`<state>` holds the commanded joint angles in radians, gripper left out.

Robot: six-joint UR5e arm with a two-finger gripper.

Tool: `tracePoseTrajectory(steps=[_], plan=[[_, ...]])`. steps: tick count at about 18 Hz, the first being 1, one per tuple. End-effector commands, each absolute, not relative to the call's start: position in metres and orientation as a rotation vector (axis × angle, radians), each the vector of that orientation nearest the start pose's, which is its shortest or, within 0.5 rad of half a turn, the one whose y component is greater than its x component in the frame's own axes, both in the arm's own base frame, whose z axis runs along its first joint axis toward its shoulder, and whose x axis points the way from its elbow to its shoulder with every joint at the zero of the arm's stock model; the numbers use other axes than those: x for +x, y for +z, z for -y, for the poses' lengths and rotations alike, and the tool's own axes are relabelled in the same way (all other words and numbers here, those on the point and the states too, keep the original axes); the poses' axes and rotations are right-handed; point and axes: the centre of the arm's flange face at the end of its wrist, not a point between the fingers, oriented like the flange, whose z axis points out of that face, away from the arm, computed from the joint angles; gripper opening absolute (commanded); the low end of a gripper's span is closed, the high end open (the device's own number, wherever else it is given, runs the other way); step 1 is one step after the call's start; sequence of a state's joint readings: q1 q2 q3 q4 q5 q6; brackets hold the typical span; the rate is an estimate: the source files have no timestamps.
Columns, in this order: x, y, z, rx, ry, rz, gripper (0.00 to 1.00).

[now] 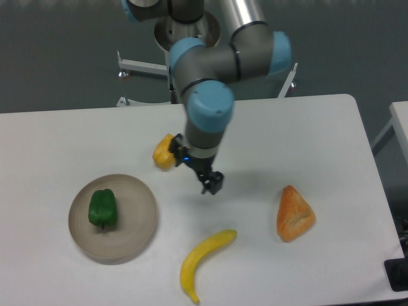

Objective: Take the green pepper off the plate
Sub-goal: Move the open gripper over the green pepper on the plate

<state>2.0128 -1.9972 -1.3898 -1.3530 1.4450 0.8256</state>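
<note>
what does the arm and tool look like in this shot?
Grey tubular arm links with light-blue joint caps, one large cap facing the camera. A shiny metal tube runs up out of frame. The tool is small, black and two-fingered, with a tiny blue light beside its mount. No cables or markings can be made out.

Glossy green pepper (102, 208) on matt grey plate (137, 231); smooth white table (306, 127), waxy-looking banana (203, 261).

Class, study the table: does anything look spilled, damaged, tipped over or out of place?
Nothing stands out. The green pepper lies inside the plate, and the yellow pepper, banana and orange wedge-shaped item rest apart on the white table. The gripper hangs near the yellow pepper.
</note>
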Motion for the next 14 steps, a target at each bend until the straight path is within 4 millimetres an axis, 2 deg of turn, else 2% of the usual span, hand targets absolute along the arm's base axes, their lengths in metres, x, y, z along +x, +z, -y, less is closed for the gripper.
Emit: tracePoseTrajectory(steps=[1,3,5,7,8,10,12,14], plan=[[-0.132,0.350,-0.656,-3.049,-0.178,-0.539,1.00],[-0.115,0.348,-0.661,-3.073,-0.194,-0.394,1.00],[-0.086,0.349,-0.669,-3.091,-0.187,-0.143,1.00],[-0.064,0.336,-0.676,-3.111,-0.202,-0.039,1.00],[-0.060,0.329,-0.682,-3.098,-0.191,0.061,1.00],[-0.041,0.320,-0.696,-3.053,-0.174,0.093,1.00],[-0.031,0.303,-0.703,-3.062,-0.205,0.122,1.00],[-0.027,0.297,-0.707,-3.069,-0.209,0.126,1.00]])
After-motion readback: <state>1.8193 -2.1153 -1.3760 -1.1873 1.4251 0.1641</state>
